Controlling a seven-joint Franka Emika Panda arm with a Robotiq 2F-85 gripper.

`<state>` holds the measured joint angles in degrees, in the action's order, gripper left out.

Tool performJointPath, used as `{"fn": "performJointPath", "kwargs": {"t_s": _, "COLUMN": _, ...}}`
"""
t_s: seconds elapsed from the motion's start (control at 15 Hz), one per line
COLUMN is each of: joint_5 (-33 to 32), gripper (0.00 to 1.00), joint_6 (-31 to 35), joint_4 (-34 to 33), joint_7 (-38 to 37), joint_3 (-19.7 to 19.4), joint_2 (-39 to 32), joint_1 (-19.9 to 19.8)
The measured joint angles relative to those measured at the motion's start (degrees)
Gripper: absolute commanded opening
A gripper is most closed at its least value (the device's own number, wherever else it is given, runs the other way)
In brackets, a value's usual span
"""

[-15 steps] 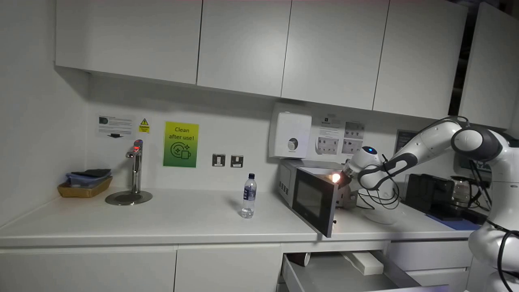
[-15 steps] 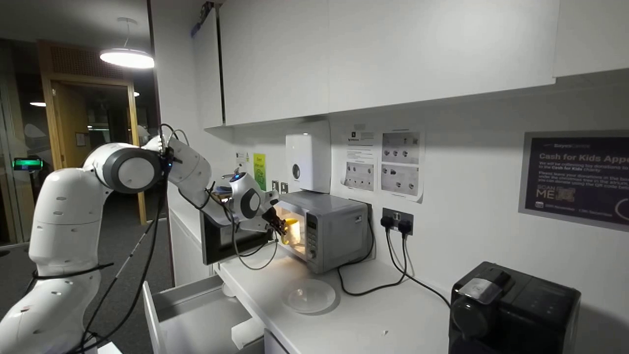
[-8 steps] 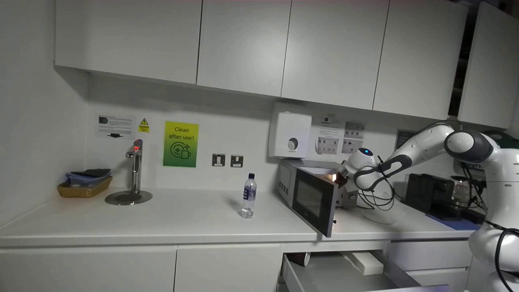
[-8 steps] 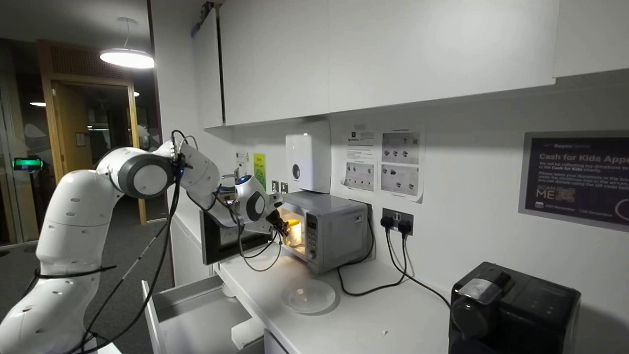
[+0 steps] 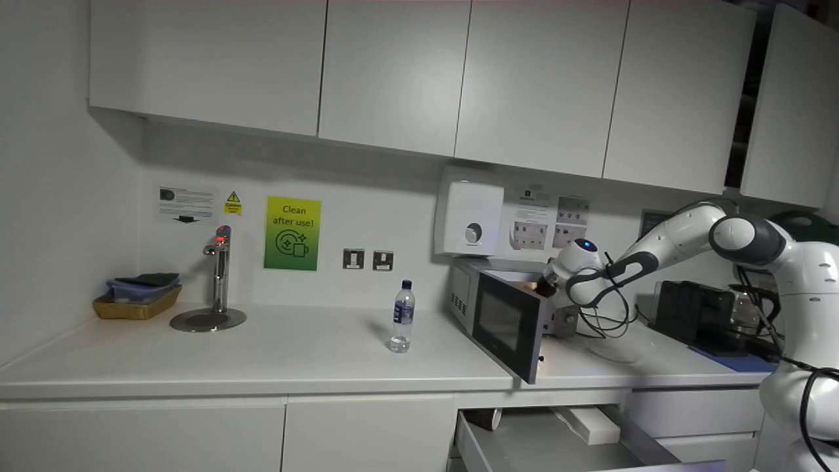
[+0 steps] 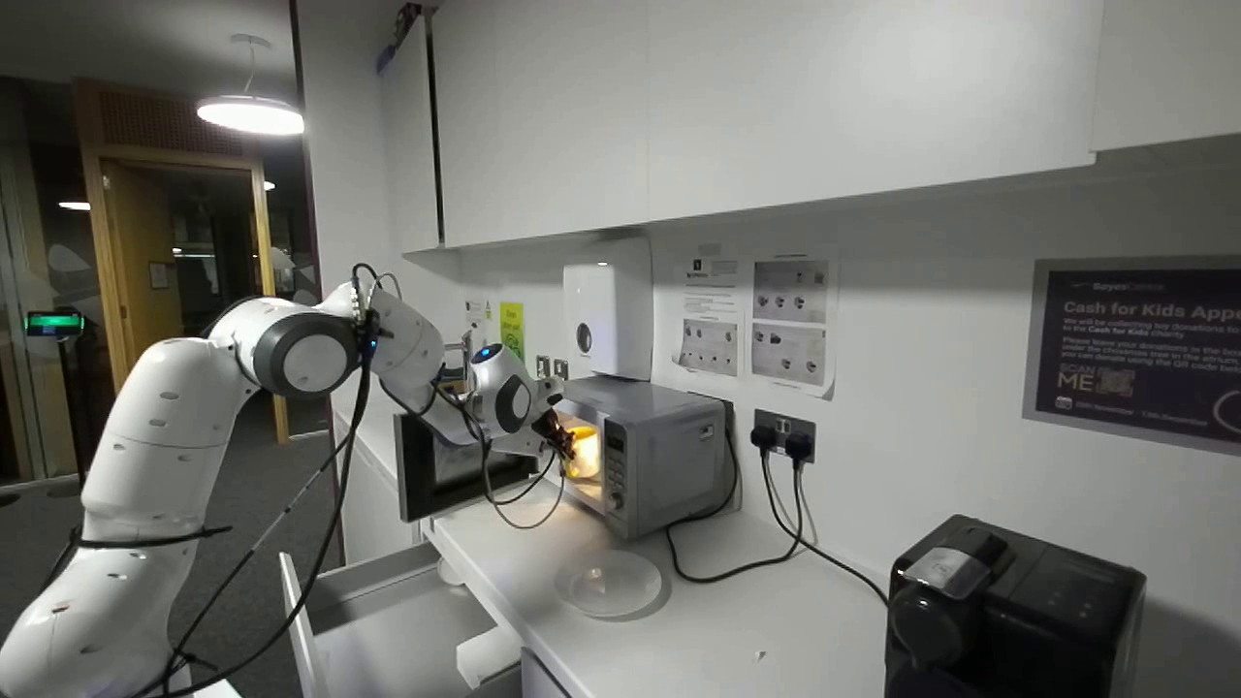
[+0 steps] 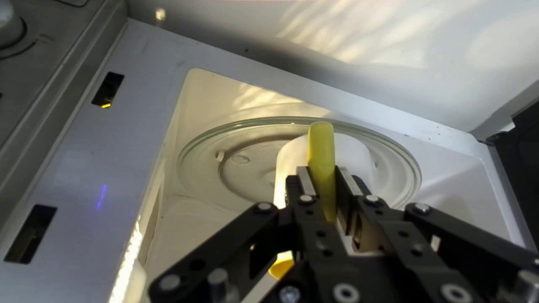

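Over the last second the arm (image 6: 301, 359) advances to the right in an exterior view, and the mug (image 6: 585, 456) travels with it, now sitting slightly deeper in the lit microwave (image 6: 669, 460). Lamp glare recorded earlier beside the microwave door (image 5: 501, 314) no longer shows; the tool (image 7: 325, 181) appears to block it. This is judged as steady inward progress with the hold retained.

The tool is clamped on the mug's handle (image 7: 321, 149), one finger to each side. The mug is inside the cavity (image 7: 189, 223), over the turntable (image 7: 206, 168); whether its base touches the glass cannot be established.

Materials: the handle is a smooth yellow strip with a rounded end. The mug's body is pale and cylindrical with a yellow rim, probably glazed ceramic. The turntable is clear, circular and ridged with raised rings. The microwave casing is grey, boxy and apparently metal; its door, swung wide, carries a flat dark window. On the smooth pale worktop (image 5: 282, 351), a translucent disc (image 6: 625, 596) lies on the microwave's near side in an exterior view, and a clear bottle (image 5: 402, 318) stands upright, well apart to the left. Below, a grey flat-bottomed drawer (image 5: 524, 452) is pulled out.
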<state>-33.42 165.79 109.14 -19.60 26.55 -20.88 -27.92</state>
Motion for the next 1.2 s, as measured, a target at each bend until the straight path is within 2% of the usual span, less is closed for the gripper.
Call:
{"fn": "performJointPath", "kwargs": {"t_s": 0.07, "joint_5": 0.0, "gripper": 0.04, "joint_6": 0.0, "joint_4": -0.6, "joint_7": 0.0, "joint_3": -0.2, "joint_2": -0.4, "joint_1": 0.2}}
{"fn": "performJointPath", "kwargs": {"t_s": 0.2, "joint_5": 2.8, "gripper": 0.04, "joint_6": 0.0, "joint_4": -1.9, "joint_7": 2.6, "joint_3": -4.7, "joint_2": -0.8, "joint_1": 4.4}}
{"fn": "performJointPath", "kwargs": {"t_s": 0.33, "joint_5": 2.5, "gripper": 0.04, "joint_6": 0.0, "joint_4": -2.9, "joint_7": 2.5, "joint_3": -4.9, "joint_2": -1.7, "joint_1": 4.8}}
{"fn": "performJointPath", "kwargs": {"t_s": 0.4, "joint_5": 4.7, "gripper": 0.04, "joint_6": 0.1, "joint_4": -3.3, "joint_7": 4.0, "joint_3": -6.9, "joint_2": -1.9, "joint_1": 6.6}}
{"fn": "performJointPath", "kwargs": {"t_s": 0.53, "joint_5": 10.7, "gripper": 0.04, "joint_6": 0.1, "joint_4": -4.3, "joint_7": 8.6, "joint_3": -13.5, "joint_2": -2.1, "joint_1": 12.8}}
{"fn": "performJointPath", "kwargs": {"t_s": 0.73, "joint_5": 15.6, "gripper": 0.04, "joint_6": 0.1, "joint_4": -5.5, "joint_7": 12.0, "joint_3": -19.8, "joint_2": -2.7, "joint_1": 19.1}}
{"fn": "performJointPath", "kwargs": {"t_s": 0.93, "joint_5": 18.1, "gripper": 0.04, "joint_6": 0.1, "joint_4": -5.9, "joint_7": 13.5, "joint_3": -23.1, "joint_2": -3.1, "joint_1": 22.6}}
{"fn": "performJointPath", "kwargs": {"t_s": 1.2, "joint_5": 19.2, "gripper": 0.04, "joint_6": 0.1, "joint_4": -6.6, "joint_7": 14.1, "joint_3": -25.2, "joint_2": -3.7, "joint_1": 24.8}}
